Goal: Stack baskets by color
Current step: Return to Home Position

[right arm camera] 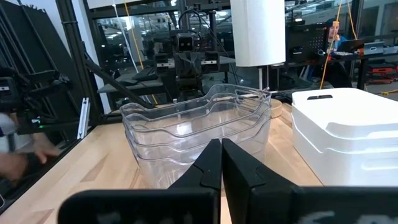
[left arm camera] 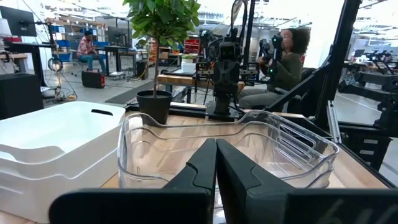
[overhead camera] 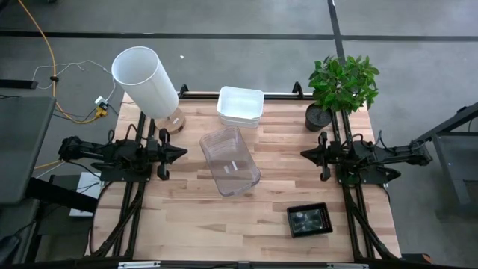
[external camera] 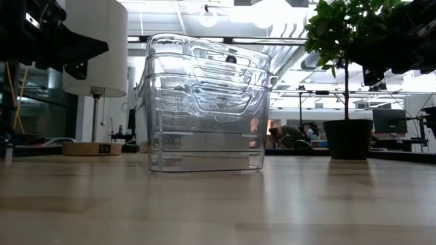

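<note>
My left gripper (overhead camera: 181, 153) hangs over the left edge of the worktop (overhead camera: 187, 217) and points inward. Its jaws are pressed together on nothing, and in my left wrist view the two fingers (left arm camera: 199, 171) meet along one seam. My right gripper (overhead camera: 305, 154) hangs over the right edge, facing the left one across the boards. Its jaws are likewise pressed together and empty, the fingers (right arm camera: 239, 174) touching in my right wrist view.

Between my two grippers, in the middle of the worktop, stands the clear stack (overhead camera: 230, 161). It is made of see-through baskets nested upright, with their rims showing one above another in the low view, and it is apart from both grippers. The white stack (overhead camera: 240, 106) of nested baskets sits at the middle of the far edge, just behind the clear stack. The black stack (overhead camera: 309, 220) sits near the front right corner, well apart from the other two. I cannot tell how many baskets it holds.

At the far left corner stands the white cylinder (overhead camera: 146, 81) on a round wooden base, and at the far right corner the potted plant (overhead camera: 342, 84)
</note>
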